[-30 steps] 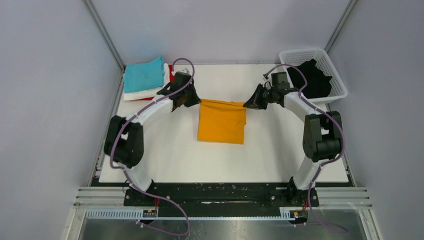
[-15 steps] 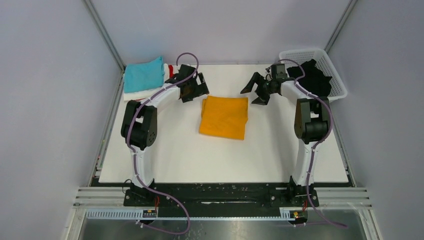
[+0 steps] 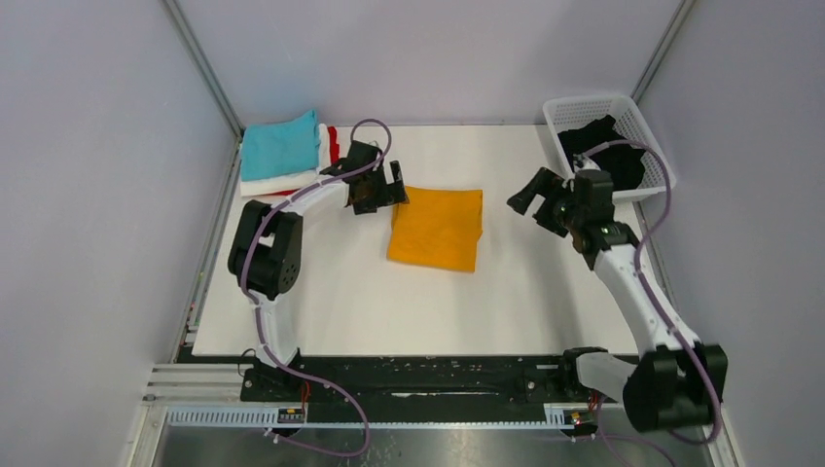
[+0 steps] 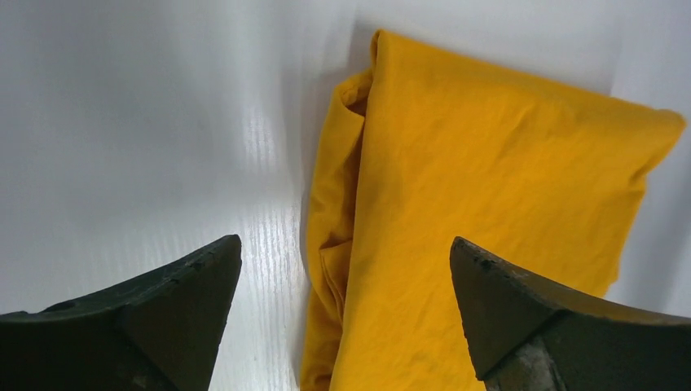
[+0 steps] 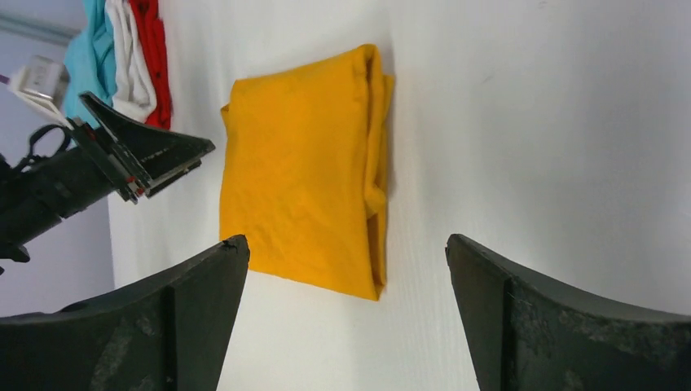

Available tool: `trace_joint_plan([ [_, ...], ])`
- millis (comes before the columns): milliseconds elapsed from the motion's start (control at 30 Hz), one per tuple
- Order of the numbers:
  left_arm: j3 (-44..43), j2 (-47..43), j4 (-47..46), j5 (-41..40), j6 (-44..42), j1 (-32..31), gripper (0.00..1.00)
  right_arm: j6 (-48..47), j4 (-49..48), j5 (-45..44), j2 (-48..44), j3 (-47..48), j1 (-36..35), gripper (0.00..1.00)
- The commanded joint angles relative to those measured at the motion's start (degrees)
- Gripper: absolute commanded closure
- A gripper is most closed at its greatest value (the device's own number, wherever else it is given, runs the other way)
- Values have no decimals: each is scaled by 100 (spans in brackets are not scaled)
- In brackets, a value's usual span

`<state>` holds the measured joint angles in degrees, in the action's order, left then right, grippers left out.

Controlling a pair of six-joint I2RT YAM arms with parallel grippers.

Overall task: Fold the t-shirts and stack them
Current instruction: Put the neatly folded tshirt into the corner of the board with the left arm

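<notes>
1. mustard-orange t-shirt (image 3: 436, 229): folded rect., flat on table (image 3: 340, 302), approx. centre; not held.
2. left gripper (image 3: 381, 190): jaws wide apart, empty, just beside shirt's 10 o'clock corner.
3. right gripper (image 3: 535, 206): jaws wide apart, empty, at shirt's 3 o'clock, apart from it.
4. Stack, table's 10 o'clock: teal t-shirt (image 3: 280, 146) atop white t-shirt (image 3: 268, 183); red t-shirt (image 3: 333, 134) showing at edge.
5. black t-shirt (image 3: 603, 151): in basket (image 3: 593, 102), 2 o'clock.

Twin white-and-black arms bolted to a black base rail (image 3: 418, 375).
The left arm (image 3: 304, 199) and right arm (image 3: 632, 290) share white link shells, black joint housings (image 3: 265, 251) and a mauve cable (image 3: 373, 125) running along each; the left pincer (image 3: 382, 188) and right pincer (image 3: 536, 205) end in dark, matte, wedge-shaped fingers (image 4: 179, 297) with scuffed edges.
</notes>
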<state>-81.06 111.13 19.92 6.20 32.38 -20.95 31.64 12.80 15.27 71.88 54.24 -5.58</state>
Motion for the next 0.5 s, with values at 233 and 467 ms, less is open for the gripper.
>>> trace_joint_plan([
  [233, -608, 1025, 383, 115, -97, -557, 11, -131, -46, -1680, -2814, -1627, 119, 1],
  [467, -1222, 1562, 1052, -784, -27, -979, 42, -292, 261, -2340, -3789, -1964, 119, 0],
])
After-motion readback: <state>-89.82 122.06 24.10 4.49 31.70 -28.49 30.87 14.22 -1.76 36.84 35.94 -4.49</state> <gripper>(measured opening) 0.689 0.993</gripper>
